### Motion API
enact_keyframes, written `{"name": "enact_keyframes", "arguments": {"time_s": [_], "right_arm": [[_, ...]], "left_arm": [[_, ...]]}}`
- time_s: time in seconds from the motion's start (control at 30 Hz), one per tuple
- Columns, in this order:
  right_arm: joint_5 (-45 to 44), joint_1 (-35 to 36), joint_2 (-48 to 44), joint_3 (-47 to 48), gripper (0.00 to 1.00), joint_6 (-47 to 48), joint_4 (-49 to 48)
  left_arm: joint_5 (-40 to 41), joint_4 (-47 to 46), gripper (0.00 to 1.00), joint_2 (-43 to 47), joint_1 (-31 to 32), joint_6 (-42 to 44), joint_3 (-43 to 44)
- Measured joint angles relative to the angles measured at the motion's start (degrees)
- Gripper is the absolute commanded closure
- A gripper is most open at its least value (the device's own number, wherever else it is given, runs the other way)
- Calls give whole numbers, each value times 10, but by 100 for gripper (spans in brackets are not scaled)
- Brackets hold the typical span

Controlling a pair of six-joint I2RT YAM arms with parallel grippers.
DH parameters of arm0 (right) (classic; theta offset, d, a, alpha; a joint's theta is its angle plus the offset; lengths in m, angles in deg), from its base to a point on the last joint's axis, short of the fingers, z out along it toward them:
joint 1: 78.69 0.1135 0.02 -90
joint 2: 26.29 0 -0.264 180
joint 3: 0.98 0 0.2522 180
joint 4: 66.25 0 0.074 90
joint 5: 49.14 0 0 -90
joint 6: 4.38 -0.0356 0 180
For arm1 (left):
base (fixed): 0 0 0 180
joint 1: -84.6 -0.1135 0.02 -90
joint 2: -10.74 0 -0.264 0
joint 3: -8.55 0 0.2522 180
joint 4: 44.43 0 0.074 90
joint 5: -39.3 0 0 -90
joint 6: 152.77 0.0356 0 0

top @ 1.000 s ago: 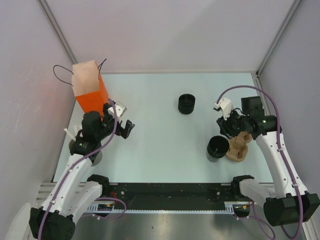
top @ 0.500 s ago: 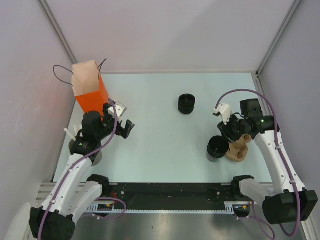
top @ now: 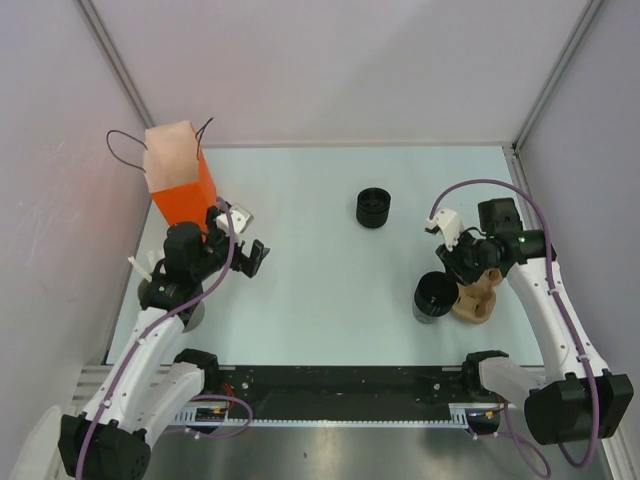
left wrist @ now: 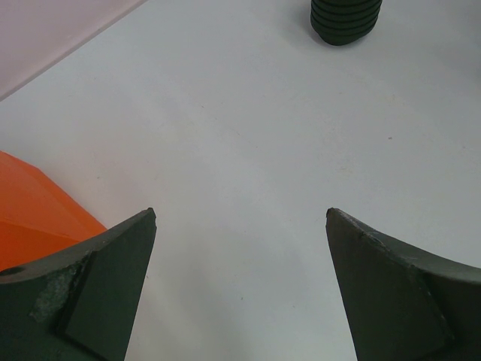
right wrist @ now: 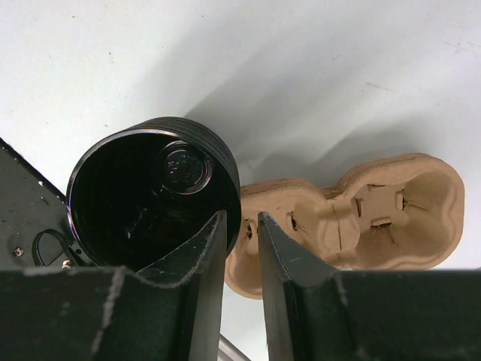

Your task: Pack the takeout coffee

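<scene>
Right claw (right wrist: 241,218) narrowed astride open black cup (right wrist: 113,188) rim, grip unclear, left claw (left wrist: 240,216) wide

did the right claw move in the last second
Yes, slightly. In the top view the right claw has shifted toward the table's near edge and a little left, closer to the carrier, which has stayed put.

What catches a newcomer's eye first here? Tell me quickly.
The orange paper bag standing at the far left stands out most. At the near right, the right claw hangs over an open black cup beside a brown pulp carrier; the lidded coffee sits alone, far centre.
</scene>
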Motion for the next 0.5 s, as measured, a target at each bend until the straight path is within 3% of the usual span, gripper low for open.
{"name": "enact_keyframes", "arguments": {"time_s": [0.27,0.5], "right_arm": [[0,0,3,-2,76,0,2],[0,0,7,-3,85,2,2]], "left_arm": [[0,0,0,-4,0,4,0],[0,0,0,-5,0,4,0]]}}
